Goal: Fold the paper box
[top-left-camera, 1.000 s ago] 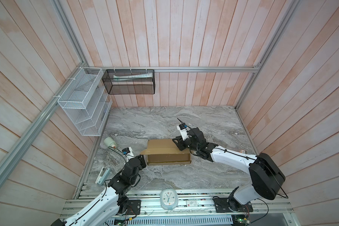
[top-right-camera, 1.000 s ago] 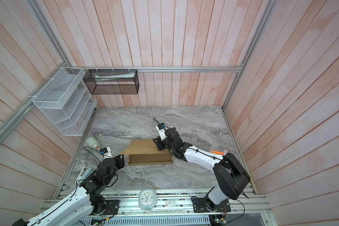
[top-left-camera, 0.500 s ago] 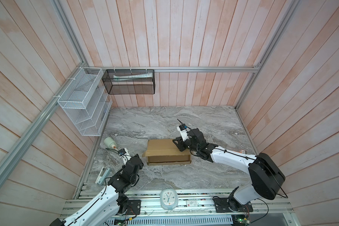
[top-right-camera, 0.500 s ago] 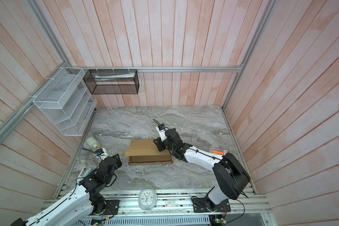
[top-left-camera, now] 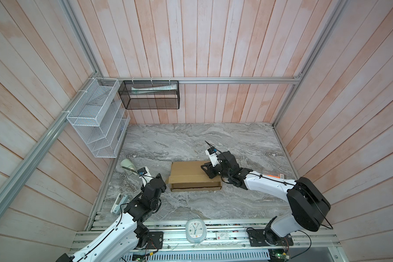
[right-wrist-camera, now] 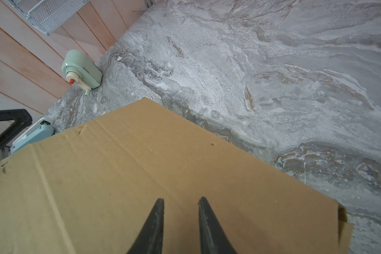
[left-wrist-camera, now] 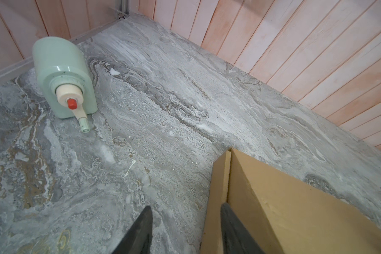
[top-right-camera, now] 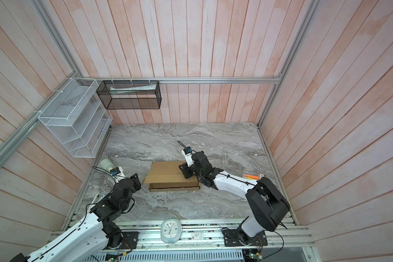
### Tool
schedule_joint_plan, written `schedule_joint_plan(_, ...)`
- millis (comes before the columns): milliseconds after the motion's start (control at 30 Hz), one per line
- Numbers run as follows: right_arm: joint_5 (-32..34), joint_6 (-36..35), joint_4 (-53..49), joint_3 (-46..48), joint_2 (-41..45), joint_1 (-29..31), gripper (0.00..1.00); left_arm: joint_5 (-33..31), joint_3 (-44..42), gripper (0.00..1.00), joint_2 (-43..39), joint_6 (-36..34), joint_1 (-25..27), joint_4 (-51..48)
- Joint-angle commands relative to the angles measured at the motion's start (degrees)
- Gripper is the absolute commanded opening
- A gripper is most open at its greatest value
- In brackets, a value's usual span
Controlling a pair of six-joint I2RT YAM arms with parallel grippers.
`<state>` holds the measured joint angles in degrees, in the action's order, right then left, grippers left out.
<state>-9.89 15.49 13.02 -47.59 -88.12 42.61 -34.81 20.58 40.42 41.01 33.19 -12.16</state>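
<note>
The paper box (top-left-camera: 191, 173) is a shallow brown cardboard mailer lying in the middle of the marble table (top-left-camera: 191, 140), its lid only partly down; it shows in both top views. A side flap (top-left-camera: 168, 180) sticks out at its left end. My left gripper (left-wrist-camera: 186, 205) is open at that end, with one finger over the table and the other in front of the flap (left-wrist-camera: 218, 187). My right gripper (right-wrist-camera: 181, 199) rests on the lid's right end (top-left-camera: 205, 169), jaws a little apart with only flat cardboard (right-wrist-camera: 119, 165) under them.
A pale green crank device (top-left-camera: 127, 164) and a light blue stapler (top-left-camera: 118, 203) sit by the left wall. A white clock (top-left-camera: 195, 230) lies on the front rail. A white wire rack (top-left-camera: 95, 118) and black mesh basket (top-left-camera: 150, 95) hang at the back left. An orange item (top-right-camera: 251, 175) lies far right.
My left gripper drew back from the box's left end and stayed a little short of it, with its jaws wider. The right gripper stayed on the lid.
</note>
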Motion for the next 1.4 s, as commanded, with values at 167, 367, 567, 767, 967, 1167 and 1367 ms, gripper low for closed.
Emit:
schedule_joint_plan(167,-0.85,0.77,-1.92,2.14,1.21,0.28,0.28,10.96,3.24,0.54,2.47,-9.91,-4.69,5.67)
schedule_joint_plan(367,-1.01,0.92,-2.9,3.39,2.15,0.28,0.28,20.06,5.02,0.54,8.22,-12.46,-7.33,7.81)
schedule_joint_plan(567,-0.59,1.85,-3.42,5.26,3.51,0.28,0.27,26.37,6.27,0.54,12.4,-13.66,-9.07,9.23)
schedule_joint_plan(767,-0.83,2.09,-5.34,5.67,3.83,0.28,0.27,30.66,7.19,0.54,15.88,-14.13,-10.85,9.05)
schedule_joint_plan(967,-0.66,2.07,-6.28,5.93,3.66,0.19,0.26,32.98,7.36,0.54,17.4,-14.45,-11.82,9.78)
schedule_joint_plan(1167,-0.92,1.65,-7.3,5.23,2.73,0.02,0.25,34.85,7.22,0.54,19.36,-14.45,-12.45,10.73)
schedule_joint_plan(1367,-1.27,1.74,-7.48,5.22,2.42,-0.25,0.25,36.13,7.54,0.53,21.68,-14.64,-12.88,11.27)
